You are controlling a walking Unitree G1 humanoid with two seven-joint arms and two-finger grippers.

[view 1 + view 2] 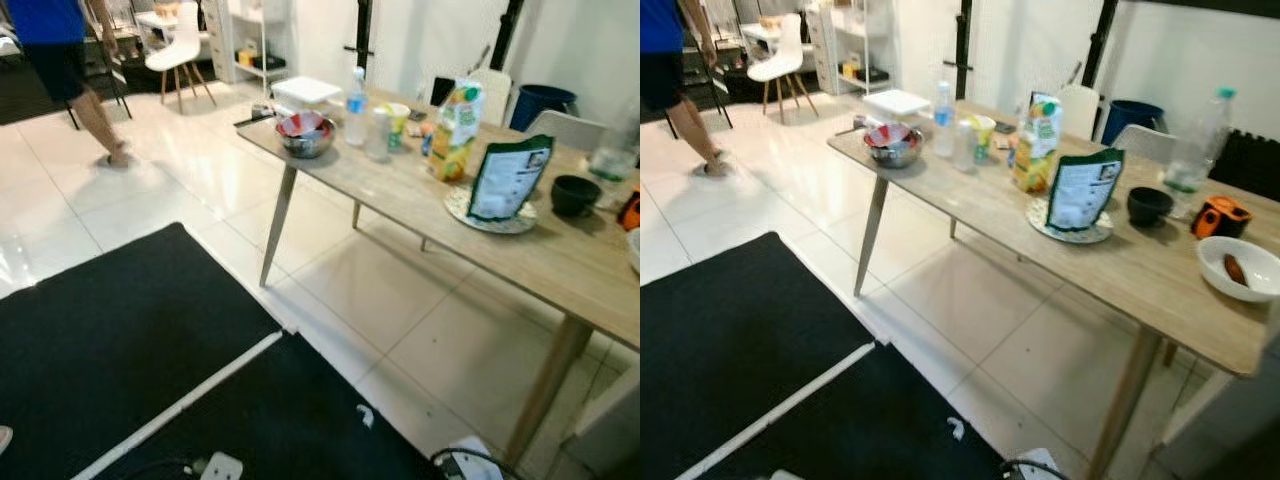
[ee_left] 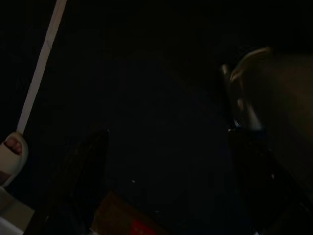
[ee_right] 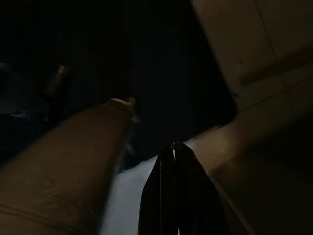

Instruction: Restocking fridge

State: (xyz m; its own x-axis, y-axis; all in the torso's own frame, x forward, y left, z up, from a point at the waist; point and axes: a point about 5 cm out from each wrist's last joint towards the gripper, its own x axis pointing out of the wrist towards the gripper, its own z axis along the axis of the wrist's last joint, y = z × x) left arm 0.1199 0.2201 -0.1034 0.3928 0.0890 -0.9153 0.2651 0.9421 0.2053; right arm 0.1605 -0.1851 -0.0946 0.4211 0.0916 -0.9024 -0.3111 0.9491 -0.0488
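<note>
A: Right gripper (image 3: pixel 173 147)?
B: Hanging low, fingers pressed together, pointing down at pale tile by the black mat (image 1: pixel 120 340). Left one too dark to tell.
A: Groceries?
B: Up on the wooden table (image 1: pixel 990 215), well away from both grippers: one juice carton (image 1: pixel 1037 140), one green bag (image 1: pixel 1080 190), two bottles (image 1: pixel 943 118), one metal bowl (image 1: pixel 893 145).

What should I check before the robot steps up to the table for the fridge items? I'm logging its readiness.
1. Juice carton upright on the wooden table: ok.
2. Water bottle upright near the metal bowl: ok.
3. Green pouch standing on its plate: ok.
4. Path over the black mat: not ok, a cable lies by the robot's feet.
5. Person walking well behind the table: ok.
6. Right gripper fingers together, hanging idle: ok.
</note>
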